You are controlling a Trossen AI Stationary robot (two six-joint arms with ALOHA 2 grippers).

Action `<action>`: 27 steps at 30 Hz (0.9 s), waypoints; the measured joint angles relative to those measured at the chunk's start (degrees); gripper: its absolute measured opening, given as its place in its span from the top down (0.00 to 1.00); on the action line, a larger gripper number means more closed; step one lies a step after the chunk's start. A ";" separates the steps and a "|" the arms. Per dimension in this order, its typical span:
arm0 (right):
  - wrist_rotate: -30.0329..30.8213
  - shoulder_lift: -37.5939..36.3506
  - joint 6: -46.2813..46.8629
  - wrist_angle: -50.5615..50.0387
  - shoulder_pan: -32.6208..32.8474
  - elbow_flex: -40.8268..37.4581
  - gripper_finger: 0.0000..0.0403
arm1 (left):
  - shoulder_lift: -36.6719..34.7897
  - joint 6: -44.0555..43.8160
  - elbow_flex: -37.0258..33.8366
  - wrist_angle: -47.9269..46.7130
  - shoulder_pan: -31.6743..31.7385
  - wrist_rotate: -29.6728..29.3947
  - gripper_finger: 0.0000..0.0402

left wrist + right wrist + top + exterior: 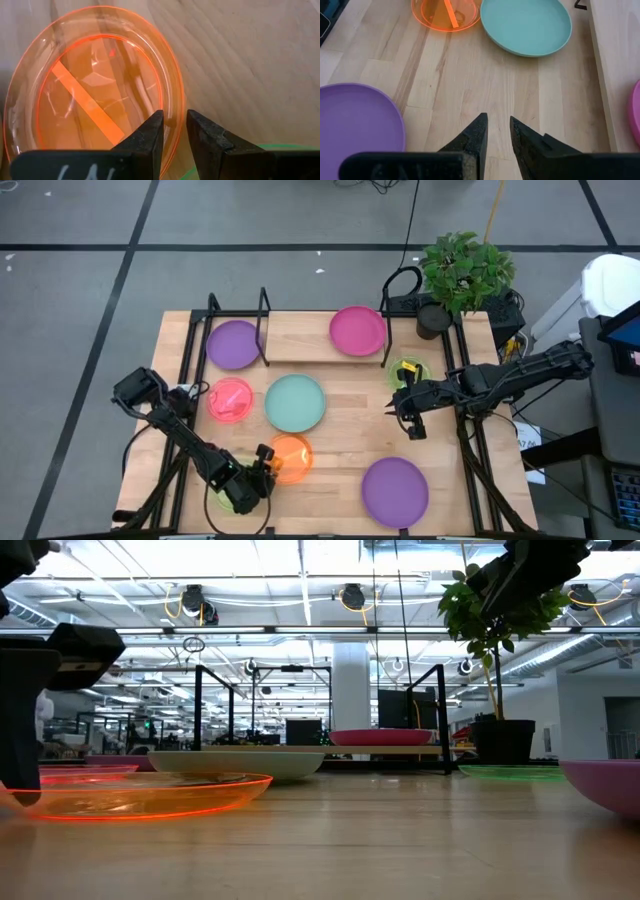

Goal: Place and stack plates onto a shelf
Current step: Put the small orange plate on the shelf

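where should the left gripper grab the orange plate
By its thin raised rim, on the edge nearest the left gripper, one finger over the lip and one outside. The orange plate lies flat on the table, so only the rim gives a hold; the gripper fingers already straddle it.

We see two dark, near-black arms built of slim jointed links with blocky housings at the joints. The left hand [173, 131] and the right hand [498, 134] each end in two matte black, wedge-shaped fingers. White handwritten marks show on the left hand's body.
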 joint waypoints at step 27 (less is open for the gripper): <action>0.00 0.00 -0.15 0.04 0.00 0.00 0.83 | 0.13 0.18 -0.08 0.21 0.32 -0.74 0.98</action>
